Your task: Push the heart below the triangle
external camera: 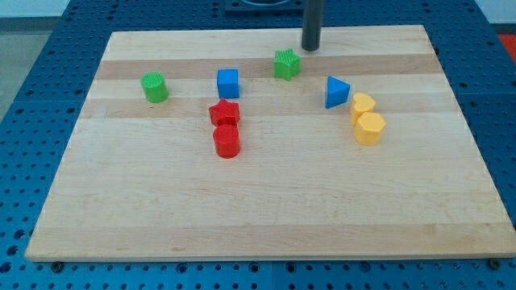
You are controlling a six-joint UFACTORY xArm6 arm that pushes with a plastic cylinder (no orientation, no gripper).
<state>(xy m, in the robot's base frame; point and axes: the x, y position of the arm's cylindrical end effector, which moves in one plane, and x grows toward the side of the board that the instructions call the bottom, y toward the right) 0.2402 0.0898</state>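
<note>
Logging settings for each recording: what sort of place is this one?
Probably a robotics lab bench: a wooden board rests on a blue perforated table, small coloured blocks lie scattered on it, and my tip stands just above-right of the green star.

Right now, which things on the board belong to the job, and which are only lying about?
Part of the job:
- yellow heart
- blue triangle
- my tip, near the view's top, beside the green star

Lying about:
- green star
- green cylinder
- blue cube
- red star
- red cylinder
- yellow hexagon

Green blocks (154, 87) — red pair (226, 128)
</note>
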